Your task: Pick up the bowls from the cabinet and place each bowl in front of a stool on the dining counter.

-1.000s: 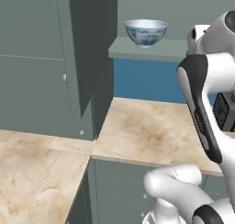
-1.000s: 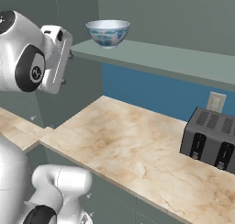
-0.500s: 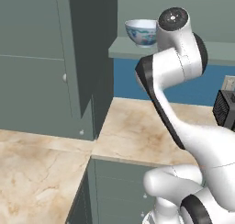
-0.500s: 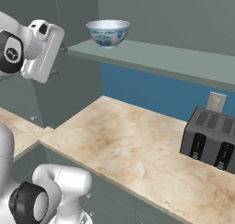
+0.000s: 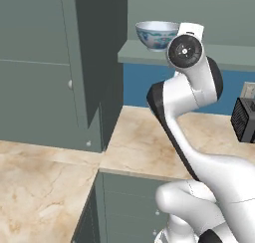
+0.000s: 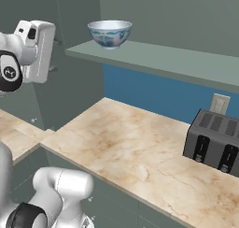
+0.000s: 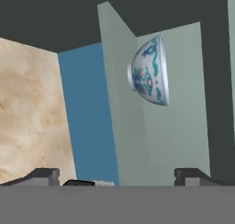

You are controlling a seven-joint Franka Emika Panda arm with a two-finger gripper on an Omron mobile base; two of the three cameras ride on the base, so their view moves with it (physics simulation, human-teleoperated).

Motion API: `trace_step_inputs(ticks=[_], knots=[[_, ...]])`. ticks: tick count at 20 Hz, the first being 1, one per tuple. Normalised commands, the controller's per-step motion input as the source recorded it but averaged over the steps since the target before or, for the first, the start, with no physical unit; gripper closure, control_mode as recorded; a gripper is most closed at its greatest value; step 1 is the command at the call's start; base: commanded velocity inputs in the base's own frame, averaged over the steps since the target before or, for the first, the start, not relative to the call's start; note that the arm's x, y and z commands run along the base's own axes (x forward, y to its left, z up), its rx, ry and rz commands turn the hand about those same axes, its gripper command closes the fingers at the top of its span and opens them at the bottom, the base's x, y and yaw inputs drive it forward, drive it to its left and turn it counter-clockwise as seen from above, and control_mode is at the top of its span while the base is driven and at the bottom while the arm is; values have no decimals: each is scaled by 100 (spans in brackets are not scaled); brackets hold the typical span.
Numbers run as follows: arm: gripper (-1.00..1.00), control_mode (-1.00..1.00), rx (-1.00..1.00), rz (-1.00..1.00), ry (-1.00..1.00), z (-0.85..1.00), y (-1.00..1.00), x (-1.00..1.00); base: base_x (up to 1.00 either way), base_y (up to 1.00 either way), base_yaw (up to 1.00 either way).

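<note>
Left base view: a grey-green cabinet [image 5: 60,67] stood over marble worktop; the patterned bowl [image 5: 157,35] sat upright on its shelf. Right base view: it stood near the shelf [image 6: 154,59] edge, reachable. Hand view: the gripper [image 7: 117,175], fingers spread wide and empty, faced the bowl, well apart.

We see the arm [image 5: 184,137] rising from the base, bent sharply at the elbow, wrist raised high. The hand [image 6: 38,49] sits rolled onto its side, pointing away toward the far wall. Gripper [image 7: 117,175] jaws stand wide apart, both tips showing, nothing between them.
</note>
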Motion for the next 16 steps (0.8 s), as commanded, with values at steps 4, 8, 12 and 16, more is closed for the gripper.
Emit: trace_step_inputs(ticks=[4,8,12,16], knots=[[-100,-100,-11,5,-10,36,0,0,0,0,0],[-100,-100,-8,0,2,29,0,0,0,0,0],[-100,-100,2,0,10,6,-4,12,0,0,0],[-100,-100,4,1,2,0,-18,42,0,0,0]])
